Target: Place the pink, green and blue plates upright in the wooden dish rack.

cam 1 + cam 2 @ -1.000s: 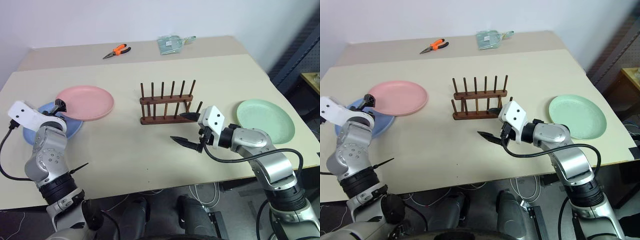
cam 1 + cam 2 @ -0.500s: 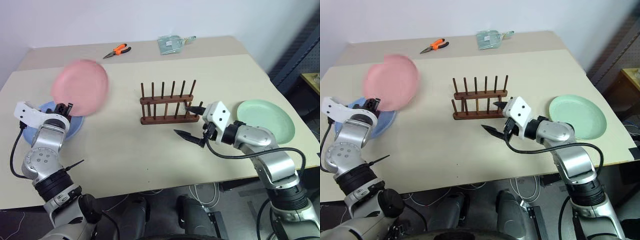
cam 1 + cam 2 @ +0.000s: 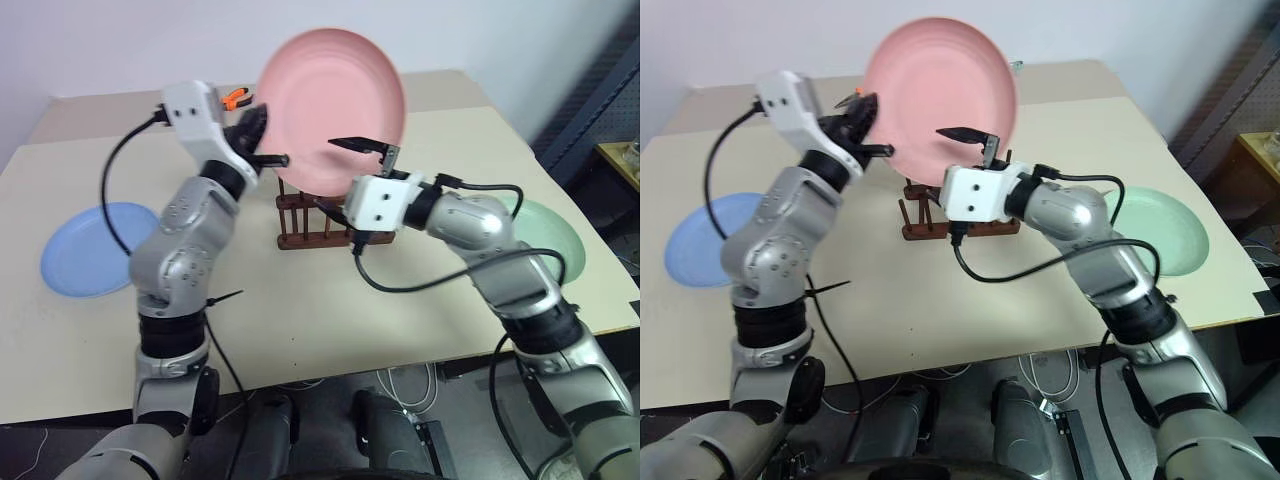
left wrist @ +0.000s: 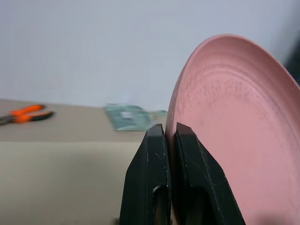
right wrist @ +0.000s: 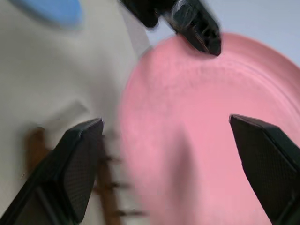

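- Blue plate (image 3: 86, 262) lies flat on the beige table (image 3: 300, 320) at the far left of the scene, partly behind the left arm and its cable, and well apart from everything else.
- Orange-handled pliers (image 4: 24, 114) rest on the far strip of the table, to the left; a pale green packet (image 4: 129, 116) lies farther right on that strip.
- Left gripper (image 3: 268, 157) is raised above the table, its two black fingers (image 4: 157, 164) closed tight on the left edge of the pink plate (image 3: 335, 105), one finger on each face of the rim.
- Pink plate stands on edge in the air, its hollow face turned toward the robot, above and partly in front of the wooden dish rack (image 3: 300, 215).
- Wooden dish rack sits at the middle of the table, its pegs upright; no plate can be seen in it, though the plate and the right arm cover much of it.
- Right gripper (image 3: 340, 175) is spread wide with the pink plate's lower part between its fingers but not yet gripped, one fingertip (image 3: 345, 144) over the pink face and the other low by the rack.
- Green plate (image 3: 1160, 228) lies flat on the table at the right, partly behind the right arm.
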You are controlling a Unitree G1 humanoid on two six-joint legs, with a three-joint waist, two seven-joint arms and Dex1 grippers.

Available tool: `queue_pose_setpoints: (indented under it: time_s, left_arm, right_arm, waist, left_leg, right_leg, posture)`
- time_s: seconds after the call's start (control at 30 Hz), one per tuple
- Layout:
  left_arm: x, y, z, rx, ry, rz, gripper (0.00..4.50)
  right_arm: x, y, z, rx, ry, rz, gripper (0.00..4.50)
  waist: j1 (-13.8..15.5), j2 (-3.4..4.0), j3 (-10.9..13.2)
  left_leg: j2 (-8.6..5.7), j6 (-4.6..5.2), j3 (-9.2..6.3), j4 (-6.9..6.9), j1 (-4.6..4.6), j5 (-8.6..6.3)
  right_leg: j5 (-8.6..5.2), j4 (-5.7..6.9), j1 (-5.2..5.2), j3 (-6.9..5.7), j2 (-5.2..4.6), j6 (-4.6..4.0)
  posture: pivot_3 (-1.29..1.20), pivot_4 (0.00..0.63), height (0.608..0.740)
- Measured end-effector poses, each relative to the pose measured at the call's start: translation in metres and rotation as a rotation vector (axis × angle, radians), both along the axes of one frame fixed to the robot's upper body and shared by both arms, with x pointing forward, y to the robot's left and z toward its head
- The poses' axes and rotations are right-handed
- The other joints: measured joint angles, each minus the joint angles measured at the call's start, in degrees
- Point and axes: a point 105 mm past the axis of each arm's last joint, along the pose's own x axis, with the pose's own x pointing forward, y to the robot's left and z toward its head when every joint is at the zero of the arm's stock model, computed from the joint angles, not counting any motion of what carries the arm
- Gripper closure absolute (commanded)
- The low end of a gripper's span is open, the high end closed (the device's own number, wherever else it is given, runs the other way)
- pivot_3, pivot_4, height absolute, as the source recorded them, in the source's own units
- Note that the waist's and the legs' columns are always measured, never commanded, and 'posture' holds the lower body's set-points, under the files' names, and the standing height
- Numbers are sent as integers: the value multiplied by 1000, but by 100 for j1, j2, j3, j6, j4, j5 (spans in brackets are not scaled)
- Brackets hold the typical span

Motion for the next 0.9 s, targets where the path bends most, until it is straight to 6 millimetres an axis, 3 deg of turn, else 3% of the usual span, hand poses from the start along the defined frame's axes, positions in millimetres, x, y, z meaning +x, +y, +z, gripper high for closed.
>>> queue_pose_setpoints:
  time_s: [0.03,0.13,0.23,0.27,0.33,0.47,0.57,0.63,0.7,0.77,0.9]
  left_arm:
    - [0,-2,0,-4,-2,-4,4500]
    - [0,1,1,-29,-2,11,4500]
    - [1,7,2,-55,-2,23,4500]
    - [1,9,1,-71,3,27,4177]
    - [2,11,1,-103,10,19,3514]
    - [0,12,5,-196,8,-1,1537]
    - [4,38,19,-209,-60,117,1537]
    - [0,69,23,31,-160,254,1537]
    - [-5,90,9,161,-176,299,1537]
    - [-7,95,-14,237,-142,260,1537]
    - [-25,68,-63,411,-61,-35,1537]
  right_arm:
    - [4,0,-4,-21,-18,-18,976]
    - [11,-5,-10,-68,-61,-57,2428]
    - [9,-4,-12,-91,-99,-53,4144]
    - [8,-3,-12,-97,-116,-46,4495]
    - [6,-2,-10,-102,-137,-38,4500]
    - [10,-8,-17,-106,-115,-71,4500]
    - [11,-19,-20,-59,-83,-107,4500]
    - [10,-37,-15,58,-28,-148,4500]
    - [9,-56,-6,209,47,-176,4500]
    - [3,-60,11,424,146,-135,4500]
    - [-19,-55,41,936,477,98,4500]
  waist:
    - [-3,0,0]
    - [-25,2,1]
    - [-54,2,1]
    - [-60,2,1]
    - [-63,2,1]
    - [-52,0,3]
    - [-55,-1,3]
    - [-106,3,3]
    - [-102,12,6]
    - [-89,14,7]
    - [-71,16,10]
  left_leg:
    - [0,0,0,-1,-1,0]
    - [0,0,-3,-2,-3,0]
    - [0,0,-5,-1,-3,0]
    - [0,0,-5,-1,-2,0]
    - [0,0,-6,0,-3,0]
    - [1,1,-6,2,-4,0]
    - [-2,0,-3,-1,-3,0]
    - [1,0,4,-14,7,0]
    - [8,1,2,-19,10,0]
    - [18,1,-3,-18,8,0]
    - [16,3,-14,-18,3,-2]
  right_leg:
    - [0,-1,-1,0,1,0]
    - [0,0,-6,4,1,0]
    - [0,1,-6,4,1,1]
    - [0,1,-6,4,1,1]
    - [0,1,-6,4,2,1]
    - [0,-2,-3,4,1,1]
    - [0,0,-3,4,4,0]
    - [0,1,-6,17,13,-1]
    - [0,-1,-6,20,14,-1]
    - [0,1,-6,19,14,-2]
    - [-10,0,-6,18,5,-21]
  posture:
    - [0,150,739]
    - [0,150,739]
    - [0,150,739]
    - [0,150,739]
    - [0,150,739]
    - [0,150,739]
    - [0,150,739]
    - [0,150,739]
    - [0,150,739]
    - [0,150,739]
    - [0,150,739]
